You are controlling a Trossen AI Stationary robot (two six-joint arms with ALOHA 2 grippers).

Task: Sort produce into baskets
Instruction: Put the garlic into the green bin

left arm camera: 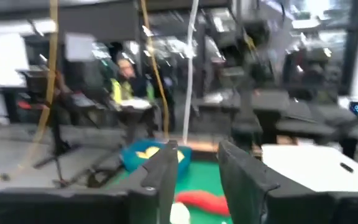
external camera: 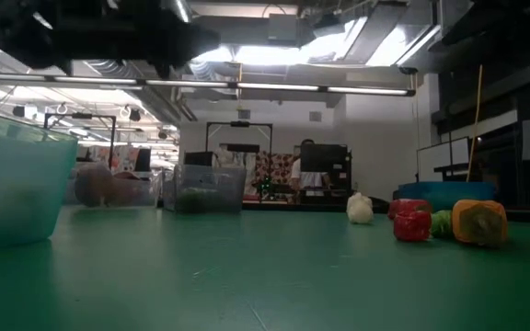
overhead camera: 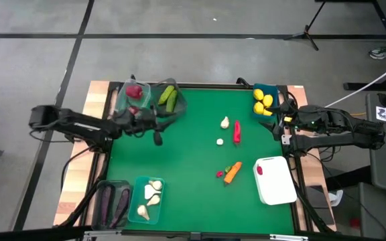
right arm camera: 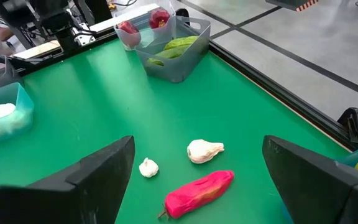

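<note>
Left gripper [overhead camera: 158, 137] hangs just in front of the smoky grey tub [overhead camera: 177, 107] holding the cucumbers [overhead camera: 168, 97], fingers a narrow gap apart, nothing between them. Right gripper [overhead camera: 279, 127] waits at the tabletop's [overhead camera: 186, 161] right edge beside the blue tub of lemons [overhead camera: 263, 102], jaws wide and empty. Loose produce mid-table: two garlic bulbs [right arm camera: 204, 150], a red pepper [right arm camera: 199, 190], a carrot [overhead camera: 232, 173]. Judged next: a garlic pickup. Open wider first, come straight down over the bulb, close gently; round, likely to roll.
</note>
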